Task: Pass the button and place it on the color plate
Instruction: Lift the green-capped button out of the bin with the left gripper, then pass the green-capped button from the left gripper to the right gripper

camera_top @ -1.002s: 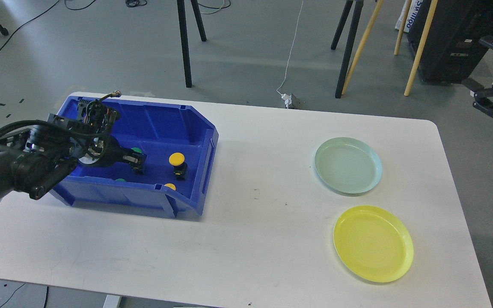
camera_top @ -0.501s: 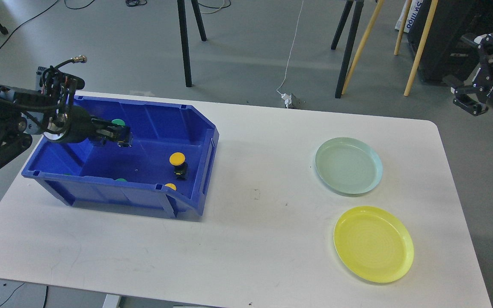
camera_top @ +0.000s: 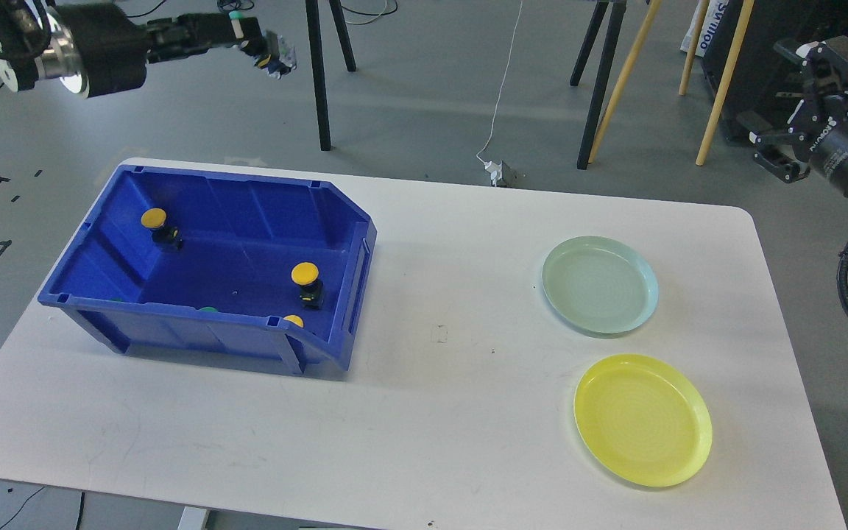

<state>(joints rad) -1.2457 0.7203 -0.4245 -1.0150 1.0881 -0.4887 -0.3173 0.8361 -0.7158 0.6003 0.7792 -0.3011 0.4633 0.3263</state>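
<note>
My left gripper [camera_top: 251, 37] is raised high above the table's far left, beyond the blue bin [camera_top: 350, 254]. It is shut on a green button [camera_top: 235, 14], whose dark body sticks out to the right, blurred. In the bin stand two yellow buttons, one at the back left [camera_top: 153, 218] and one at the right [camera_top: 305, 274]. A third yellow cap [camera_top: 292, 320] and green caps [camera_top: 208, 309] peek over the front wall. A pale green plate [camera_top: 599, 285] and a yellow plate [camera_top: 642, 419] lie at the right. My right gripper [camera_top: 776, 151] is open and empty, beyond the table's far right corner.
The white table [camera_top: 431, 412] has bare surface between the bin and the plates. Tripod legs [camera_top: 317, 73], wooden poles [camera_top: 718, 81] and a cable with a plug [camera_top: 499, 174] stand on the floor behind the table.
My left gripper has lifted the green button out of the bin and risen up and to the right. A yellow button at the bin's back left now shows. My right gripper has moved leftward.
</note>
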